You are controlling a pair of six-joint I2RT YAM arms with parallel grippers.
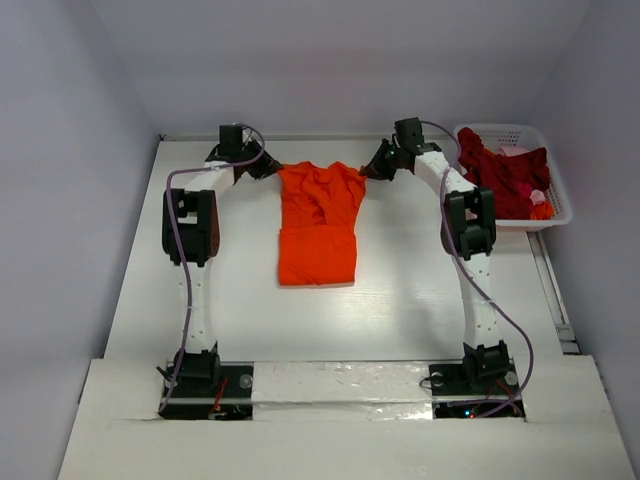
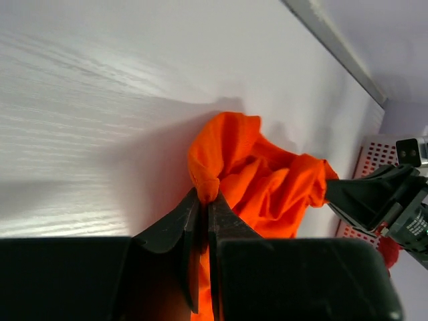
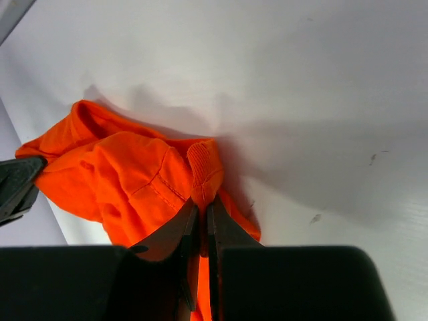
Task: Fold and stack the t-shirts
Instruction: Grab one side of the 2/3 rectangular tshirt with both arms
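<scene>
Bases at near edge of table (image 1: 400, 310). Both arms stretched toward far edge, elbows raised, wrists turned inward. Left gripper (image 1: 268, 166): fingers clamped tight on left top corner of orange t-shirt (image 1: 318, 225). Right gripper (image 1: 372, 166): clamped likewise on right top corner. Shirt mid-table toward far edge, hem nearest, top bunched between grippers. Dark red t-shirts (image 1: 503, 170) heaped in white basket (image 1: 563, 205), far right corner.

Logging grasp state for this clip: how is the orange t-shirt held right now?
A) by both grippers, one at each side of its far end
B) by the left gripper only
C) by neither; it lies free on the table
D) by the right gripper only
A: the wrist views show the left gripper and the right gripper each shut on a pinch of the orange t-shirt.
</scene>
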